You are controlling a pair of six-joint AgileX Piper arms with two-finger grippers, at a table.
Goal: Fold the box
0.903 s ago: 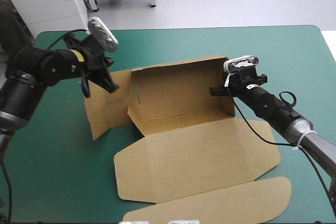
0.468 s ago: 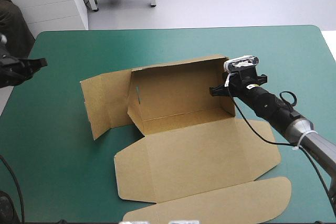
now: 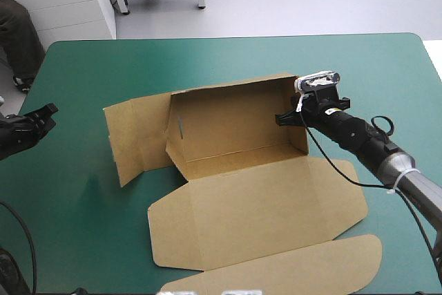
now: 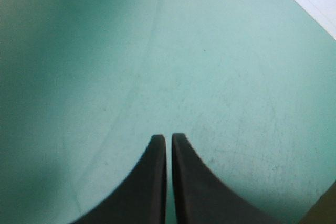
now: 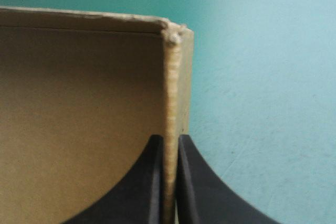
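Note:
The brown box (image 3: 235,129) sits mid-table with its back wall and both end walls raised; the lid and front flaps (image 3: 262,219) lie flat toward the near edge. One side flap (image 3: 135,139) spreads out to the left. My right gripper (image 3: 293,117) is shut on the box's right end wall, and the right wrist view shows that wall's edge (image 5: 171,129) pinched between the black fingers (image 5: 155,182). My left gripper (image 3: 47,112) hovers by the table's left edge, far from the box, shut with only teal-green cover ahead of its fingers (image 4: 157,182).
The teal-green cover (image 3: 359,67) lies bare behind and to the right of the box. A small corner of brown board (image 4: 325,208) shows beside the left gripper in the left wrist view.
My left arm has pulled away from the box's left flap to the table's left edge. The left flap has sagged a little outward. The right gripper keeps its hold.

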